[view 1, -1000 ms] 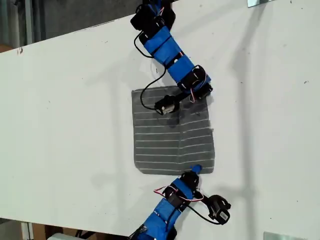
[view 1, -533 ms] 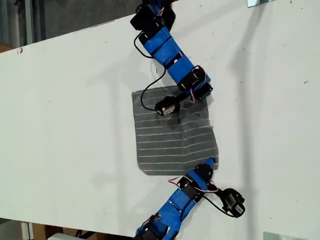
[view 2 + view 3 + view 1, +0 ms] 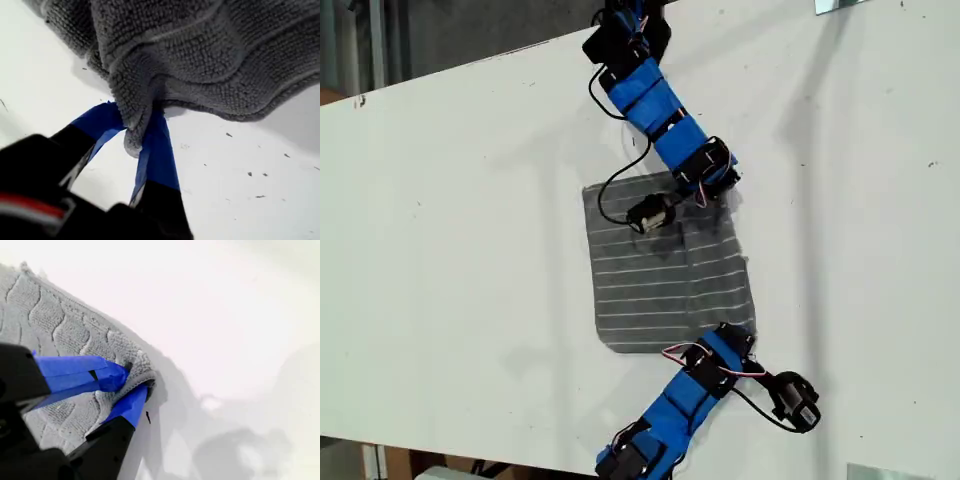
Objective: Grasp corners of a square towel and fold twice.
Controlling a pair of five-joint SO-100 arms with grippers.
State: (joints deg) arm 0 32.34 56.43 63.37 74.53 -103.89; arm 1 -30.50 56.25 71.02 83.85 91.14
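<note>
While the towel lies mostly flat near the centre of the exterior view on the white table, its grey face with thin white stripes is open to the camera and two of its corners are held, both on the exterior view's right side. Lower right corner: my first gripper is clamped on it; the first wrist view shows the blue jaws closed together on a bunched fold of the cloth, with the fabric raised clear of the speckled tabletop and casting a shadow beneath. Upper right corner: my second gripper is clamped on it; the second wrist view shows both blue jaws pinching the rounded towel edge, which sits low over the table, ribbed cloth spreading away behind the jaws. First arm enters from the lower edge of the exterior view, second arm from the upper edge; each is blue with black joints and loose cabling. Towel's left edge in the exterior view rests untouched on the table, well apart from both grippers.
</note>
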